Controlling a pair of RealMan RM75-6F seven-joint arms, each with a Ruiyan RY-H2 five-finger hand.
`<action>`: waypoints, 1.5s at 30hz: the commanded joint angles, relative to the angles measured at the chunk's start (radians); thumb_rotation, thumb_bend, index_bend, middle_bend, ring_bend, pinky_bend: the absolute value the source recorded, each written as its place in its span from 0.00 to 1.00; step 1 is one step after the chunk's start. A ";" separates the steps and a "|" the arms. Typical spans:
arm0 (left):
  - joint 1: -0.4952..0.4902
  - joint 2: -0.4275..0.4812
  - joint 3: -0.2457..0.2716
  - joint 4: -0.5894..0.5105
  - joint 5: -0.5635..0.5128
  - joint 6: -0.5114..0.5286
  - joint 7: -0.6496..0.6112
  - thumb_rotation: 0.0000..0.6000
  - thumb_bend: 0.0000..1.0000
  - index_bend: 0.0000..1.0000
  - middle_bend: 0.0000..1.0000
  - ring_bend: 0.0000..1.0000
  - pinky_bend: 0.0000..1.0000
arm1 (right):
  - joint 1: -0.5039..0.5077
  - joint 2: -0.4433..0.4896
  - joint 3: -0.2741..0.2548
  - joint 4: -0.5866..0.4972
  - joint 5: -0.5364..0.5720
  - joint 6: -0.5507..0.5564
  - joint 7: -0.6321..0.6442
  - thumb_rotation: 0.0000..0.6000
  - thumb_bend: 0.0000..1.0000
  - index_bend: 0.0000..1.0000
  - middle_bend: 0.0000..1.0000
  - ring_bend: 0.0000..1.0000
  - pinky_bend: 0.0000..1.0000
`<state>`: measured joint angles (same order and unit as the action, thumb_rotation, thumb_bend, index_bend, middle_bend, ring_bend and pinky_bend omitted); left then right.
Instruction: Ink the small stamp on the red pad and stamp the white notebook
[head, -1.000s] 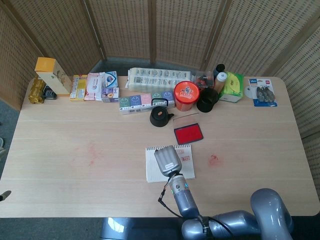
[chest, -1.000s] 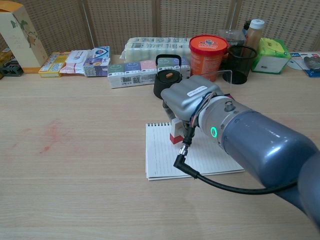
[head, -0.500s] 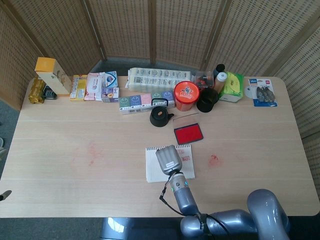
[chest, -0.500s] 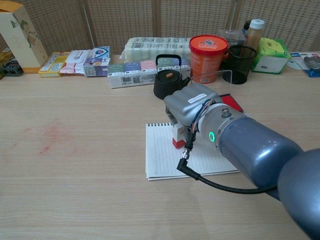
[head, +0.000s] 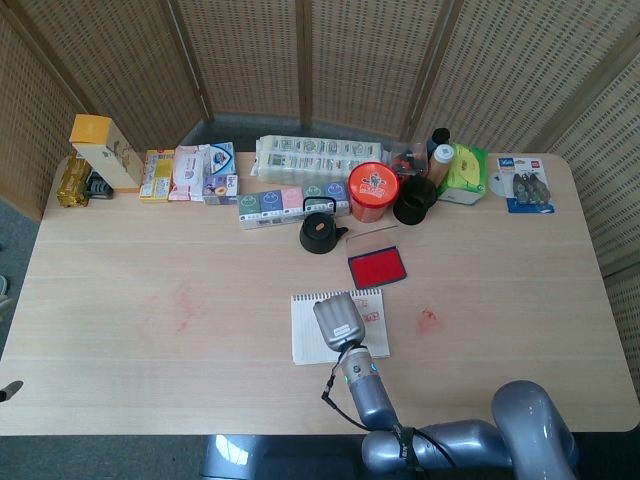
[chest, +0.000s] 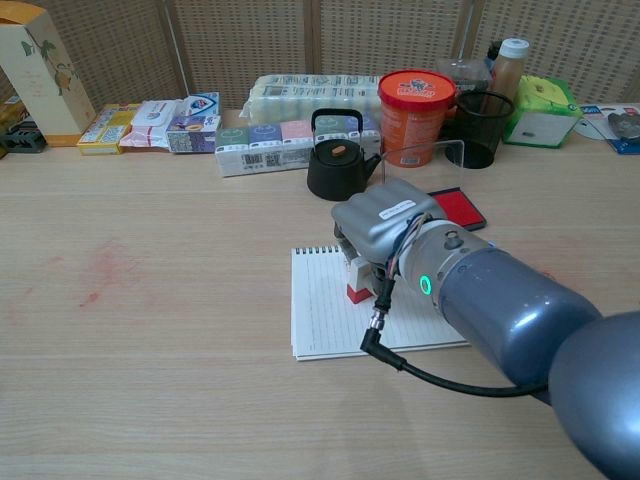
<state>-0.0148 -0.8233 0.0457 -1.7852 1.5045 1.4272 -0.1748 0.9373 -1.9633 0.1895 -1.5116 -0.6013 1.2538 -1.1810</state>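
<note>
The small stamp (chest: 358, 281) sits on the white notebook (chest: 322, 312), gripped by the right hand (chest: 388, 222). The red pad (head: 376, 267) lies at one o'clock. Sliding while pressed would smear the print; tilt would leave it partial.

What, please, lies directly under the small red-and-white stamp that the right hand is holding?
The white spiral-bound notebook lies under the small red-and-white stamp, which the right hand holds from above. The stamp's base covers the page beneath it, so any print there cannot be seen.
</note>
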 joint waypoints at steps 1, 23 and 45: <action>0.000 0.000 0.000 0.001 0.000 -0.001 0.000 1.00 0.00 0.00 0.00 0.00 0.01 | -0.001 -0.003 -0.001 0.005 0.000 -0.003 0.003 1.00 0.49 0.59 1.00 1.00 1.00; -0.004 -0.002 0.000 0.000 -0.006 -0.010 0.003 1.00 0.00 0.00 0.00 0.00 0.01 | -0.019 -0.015 -0.013 0.048 -0.012 -0.036 0.041 1.00 0.49 0.60 1.00 1.00 1.00; 0.008 0.003 0.008 -0.001 0.021 0.014 -0.009 1.00 0.00 0.00 0.00 0.00 0.01 | 0.045 0.192 0.115 -0.539 0.015 0.340 -0.294 1.00 0.49 0.60 1.00 1.00 1.00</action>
<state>-0.0078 -0.8196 0.0534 -1.7852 1.5249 1.4402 -0.1851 0.9631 -1.8407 0.2716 -1.9427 -0.5746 1.5076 -1.4047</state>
